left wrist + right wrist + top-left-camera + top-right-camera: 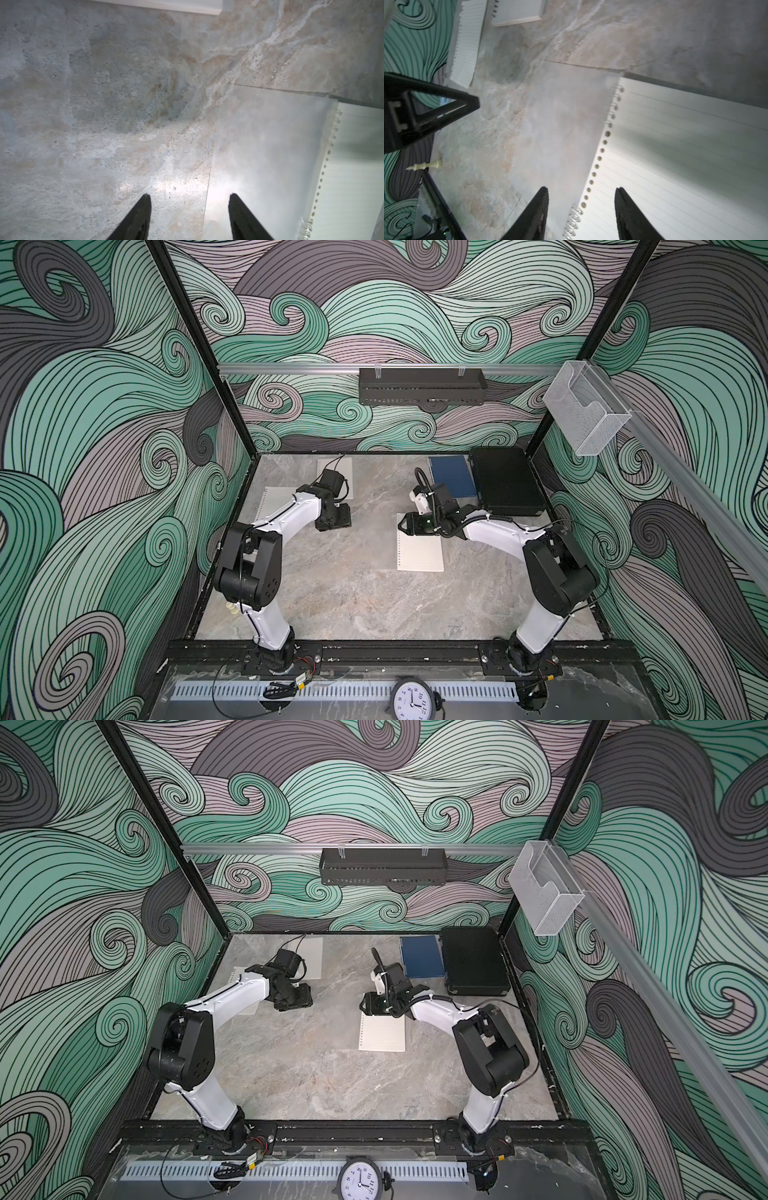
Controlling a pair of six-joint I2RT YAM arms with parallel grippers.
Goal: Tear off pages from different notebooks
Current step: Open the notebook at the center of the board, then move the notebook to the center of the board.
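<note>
Pages of the lined notebook, mid-scene on the desk under the right fingers, look thin, floppy and tear-prone; pinch a corner away from the spiral. Left fingers and right stand apart, empty.

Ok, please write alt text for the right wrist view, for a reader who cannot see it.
The right gripper, jaws open and holding nothing, hovers over the wire-bound edge of a lined notebook on the grey stone table. Midway along that edge the punched holes are free of the wire; a translucent cover lies open beside it.
</note>
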